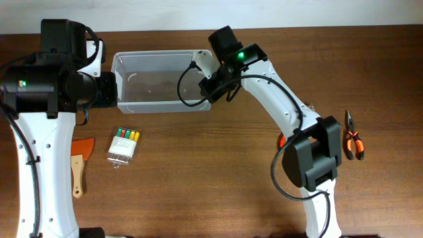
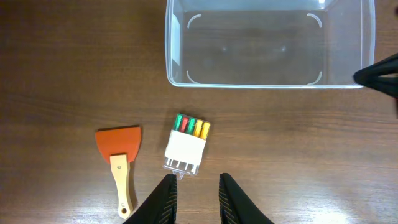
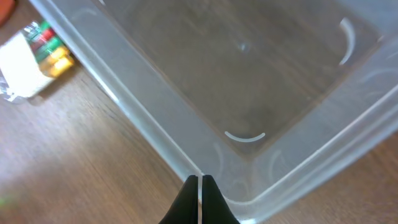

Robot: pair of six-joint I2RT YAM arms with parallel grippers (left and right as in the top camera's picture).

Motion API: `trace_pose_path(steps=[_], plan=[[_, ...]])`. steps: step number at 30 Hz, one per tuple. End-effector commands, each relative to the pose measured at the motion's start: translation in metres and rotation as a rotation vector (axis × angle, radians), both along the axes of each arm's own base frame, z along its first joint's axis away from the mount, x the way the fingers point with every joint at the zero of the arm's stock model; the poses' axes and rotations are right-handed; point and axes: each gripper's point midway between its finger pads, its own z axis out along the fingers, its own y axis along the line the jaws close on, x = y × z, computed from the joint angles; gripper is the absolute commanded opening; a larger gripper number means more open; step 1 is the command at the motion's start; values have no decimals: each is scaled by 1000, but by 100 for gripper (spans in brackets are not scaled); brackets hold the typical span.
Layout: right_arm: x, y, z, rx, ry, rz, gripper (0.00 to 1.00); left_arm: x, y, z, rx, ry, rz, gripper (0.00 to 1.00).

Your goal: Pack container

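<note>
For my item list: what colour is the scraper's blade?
Orange blade; clearest in the left wrist view.

Overhead: orange object (image 1: 281, 140) mostly hidden behind right arm (image 1: 291, 109). Scraper (image 1: 79, 162) partly under left arm (image 1: 39, 145). Right wrist: marker pack (image 3: 28, 59) blurred.

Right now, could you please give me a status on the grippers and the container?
Left gripper open, empty. Right gripper shut at container corner rim. Nothing inside; marker pack, scraper, pliers outside.
</note>
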Motion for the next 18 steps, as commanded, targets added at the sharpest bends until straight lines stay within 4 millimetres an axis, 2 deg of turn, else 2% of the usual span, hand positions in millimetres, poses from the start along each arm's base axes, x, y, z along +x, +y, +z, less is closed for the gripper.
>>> trace_pose_path(steps=[1,9,18], plan=[[3,-1,-1,-21,-17,5,4,1,3,-3,1,6,21,24],[3,-40,-14,-159,18,-62,4,1,3,-3,0,7,21,24],[-10,-86,-22,-239,142,-127,4,1,3,-3,0,7,21,24]])
